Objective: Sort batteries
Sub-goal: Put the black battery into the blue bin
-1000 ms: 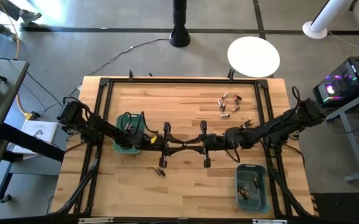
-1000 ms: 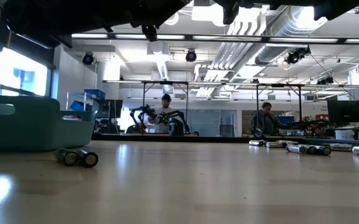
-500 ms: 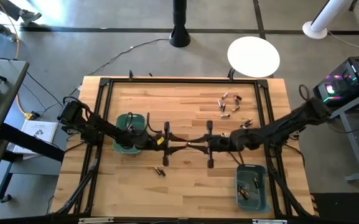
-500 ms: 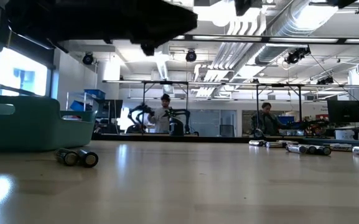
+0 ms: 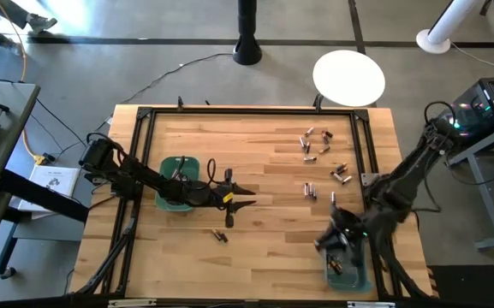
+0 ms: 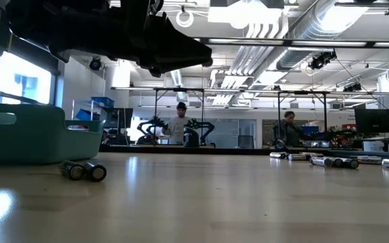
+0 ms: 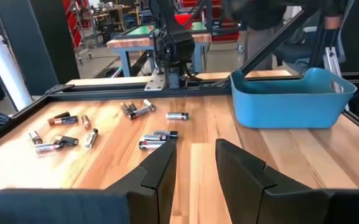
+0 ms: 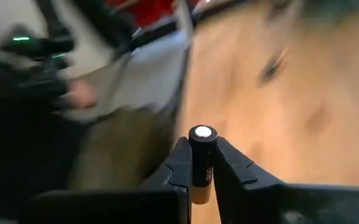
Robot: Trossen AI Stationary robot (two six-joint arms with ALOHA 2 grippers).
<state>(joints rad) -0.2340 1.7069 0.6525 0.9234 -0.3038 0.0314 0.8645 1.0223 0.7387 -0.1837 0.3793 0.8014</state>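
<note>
Dark battery point(image 8: 202, 163) with copper-coloured base and silver cap, upright, pinched by right end effector point(image 8: 201, 177) above teal bin point(image 5: 358, 272) at bench point(image 5: 264, 257) near-right corner. Loose batteries point(image 5: 317, 145) scattered far right. Left end effector point(image 7: 195, 167) spread, mid-bench, beside second bin point(image 5: 168, 202).

My left arm reaches in from the left edge toward the table's middle, lying low and nearly level. My left gripper point(image 5: 245, 202) points rightward, and my left fingers point(image 7: 160, 168) stand a narrow gap apart with nothing between them. My right arm comes in from the right edge, folded back on itself toward the near right corner. My right gripper point(image 5: 330, 243) hangs there, its fingers point(image 8: 180, 163) pinched against a single dark battery point(image 8: 201, 163) that stands upright between them, pale end up.
</note>
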